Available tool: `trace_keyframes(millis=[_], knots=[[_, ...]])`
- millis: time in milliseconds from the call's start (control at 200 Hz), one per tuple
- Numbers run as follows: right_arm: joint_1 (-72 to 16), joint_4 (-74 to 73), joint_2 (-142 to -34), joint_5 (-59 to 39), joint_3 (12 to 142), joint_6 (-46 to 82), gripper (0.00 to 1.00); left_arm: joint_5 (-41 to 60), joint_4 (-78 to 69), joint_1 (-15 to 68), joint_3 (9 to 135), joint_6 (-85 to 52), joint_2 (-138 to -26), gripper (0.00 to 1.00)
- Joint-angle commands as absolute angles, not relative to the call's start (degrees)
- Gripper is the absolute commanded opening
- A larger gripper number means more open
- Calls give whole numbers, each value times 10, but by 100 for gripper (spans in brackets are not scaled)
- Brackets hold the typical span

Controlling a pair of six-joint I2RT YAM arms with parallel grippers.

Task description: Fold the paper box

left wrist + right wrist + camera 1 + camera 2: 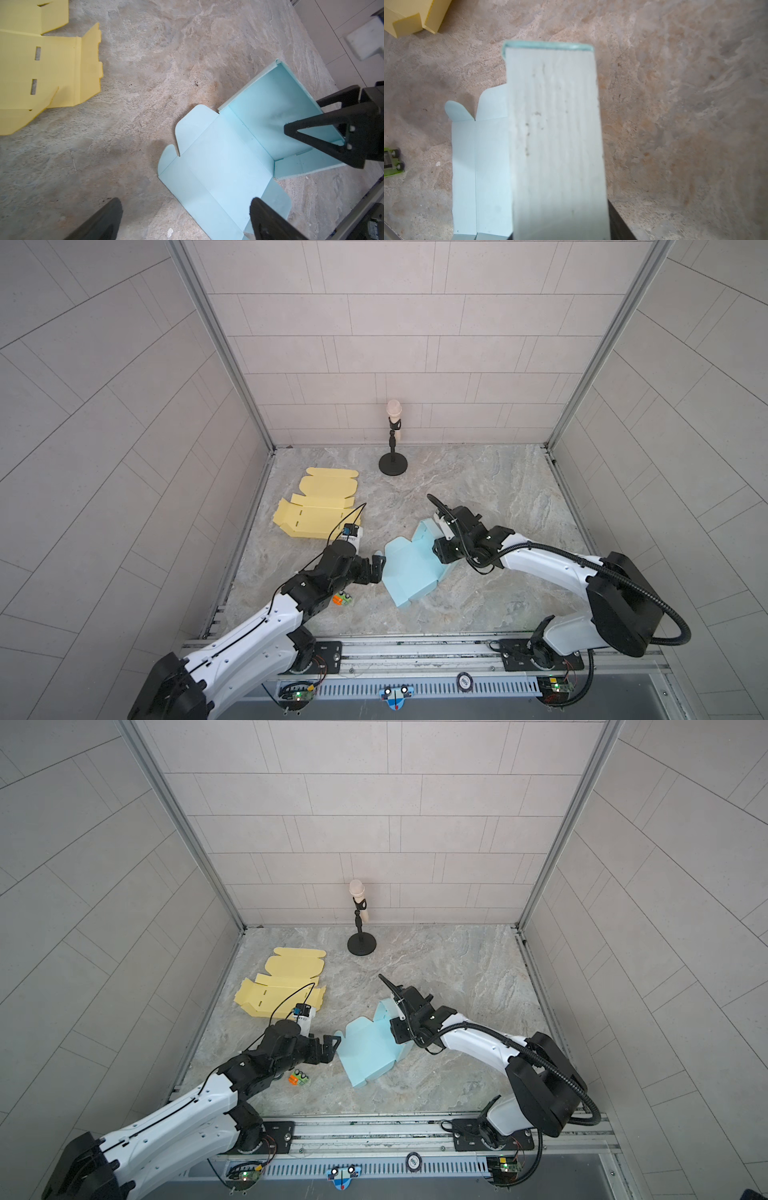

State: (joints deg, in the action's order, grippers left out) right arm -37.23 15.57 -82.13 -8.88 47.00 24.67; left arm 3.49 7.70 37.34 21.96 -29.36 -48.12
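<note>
The paper box is plain pale blue, with faint dark specks on its raised panel. At the far left, the flat cardboard blank is plain pale yellow. The surface is marbled grey and beige. The small toy is green and orange. The stand is black with a pinkish-beige top. The walls are pale grey tile in a brick-like pattern. The left arm and right arm are white with black joints.

The table looks like veined, dull stone. The pale blue box is matt, smooth card with crisp creases; its raised panel looks faintly scuffed in the right wrist view. The yellow blank near the table's far left corner is matt card too.
</note>
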Motion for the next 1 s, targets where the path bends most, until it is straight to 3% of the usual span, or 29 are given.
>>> trace_keyframes(millis=[0,641,806,991], knots=[[-352,128,-796,-104,450,266,47,57,73,365,237,-305,-490,100],[-269,68,-757,-151,372,297,47,163,-86,353,216,-384,-605,100],[-264,65,-755,-154,366,296,47,184,-146,353,208,-410,-652,92],[-259,63,-752,-157,362,295,47,193,-187,354,210,-425,-696,74]])
